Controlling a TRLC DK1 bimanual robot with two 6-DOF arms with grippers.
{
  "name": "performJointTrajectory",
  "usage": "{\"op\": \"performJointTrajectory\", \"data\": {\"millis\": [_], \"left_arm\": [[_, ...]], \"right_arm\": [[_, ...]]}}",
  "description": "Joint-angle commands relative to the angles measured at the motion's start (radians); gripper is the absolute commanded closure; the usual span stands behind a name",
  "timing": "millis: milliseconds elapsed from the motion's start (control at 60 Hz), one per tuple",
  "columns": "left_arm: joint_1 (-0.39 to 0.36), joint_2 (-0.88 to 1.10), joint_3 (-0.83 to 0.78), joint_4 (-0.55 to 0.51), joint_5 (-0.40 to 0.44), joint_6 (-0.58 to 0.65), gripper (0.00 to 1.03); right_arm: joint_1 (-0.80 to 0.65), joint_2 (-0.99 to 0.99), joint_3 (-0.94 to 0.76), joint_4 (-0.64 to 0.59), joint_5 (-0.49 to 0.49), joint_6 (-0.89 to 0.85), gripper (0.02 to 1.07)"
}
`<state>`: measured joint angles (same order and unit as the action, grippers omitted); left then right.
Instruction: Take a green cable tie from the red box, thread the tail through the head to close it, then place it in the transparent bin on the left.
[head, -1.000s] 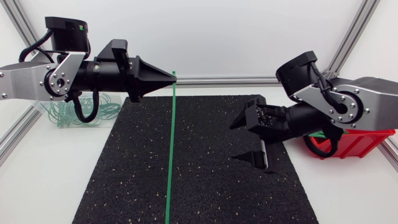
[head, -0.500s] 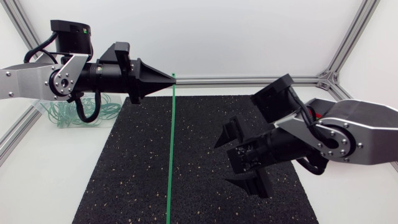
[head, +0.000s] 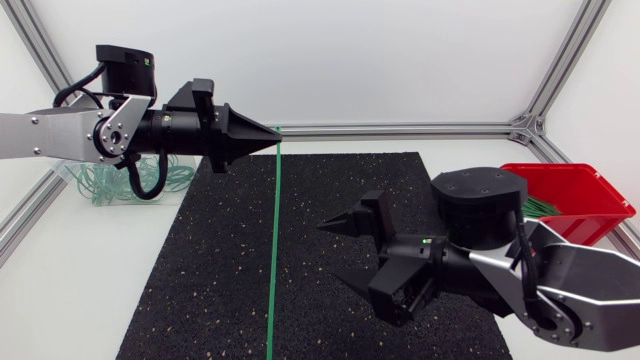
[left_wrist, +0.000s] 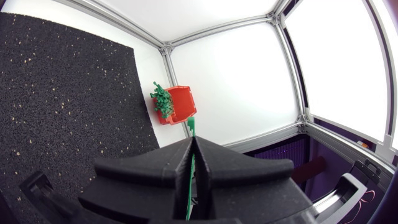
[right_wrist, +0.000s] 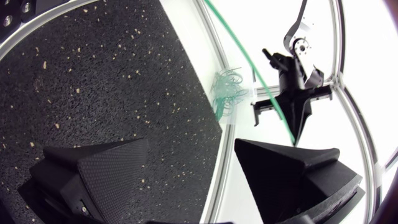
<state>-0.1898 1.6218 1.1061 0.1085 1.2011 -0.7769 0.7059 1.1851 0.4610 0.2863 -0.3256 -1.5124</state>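
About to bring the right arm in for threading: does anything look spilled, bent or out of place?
Nothing stands out. The left gripper is shut on one end of the cable tie, which runs straight, unkinked. The right gripper is open, clear of it. No ties lie loose outside the red box or transparent bin.

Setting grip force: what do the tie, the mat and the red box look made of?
The tie: thin green plastic, probably nylon; a slim, straight strip hanging from the left pincer. The mat: matte black, grainy with pale specks, looks like rubber crumb or foam. The red box: moulded plastic, smooth, evenly coloured, slight sheen.
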Motion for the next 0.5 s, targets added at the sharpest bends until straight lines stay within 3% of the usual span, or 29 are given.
{"op": "performJointTrajectory", "data": {"millis": [0, 67, 300, 483], "left_arm": [[0.016, 0.038, 0.029, -0.001, 0.022, 0.021, 1.0], [0.024, 0.05, 0.032, 0.0, 0.028, 0.03, 1.0], [0.033, 0.076, 0.046, 0.0, 0.028, 0.039, 1.0], [0.027, 0.096, 0.052, 0.0, 0.028, 0.039, 1.0]], "right_arm": [[0.024, -0.022, -0.031, 0.074, -0.02, -0.035, 0.06], [0.033, -0.024, -0.051, 0.136, -0.044, -0.049, 0.06], [0.122, -0.018, -0.061, 0.146, -0.032, -0.015, 0.06], [0.138, 0.045, -0.07, 0.246, -0.067, -0.023, 0.06]]}}
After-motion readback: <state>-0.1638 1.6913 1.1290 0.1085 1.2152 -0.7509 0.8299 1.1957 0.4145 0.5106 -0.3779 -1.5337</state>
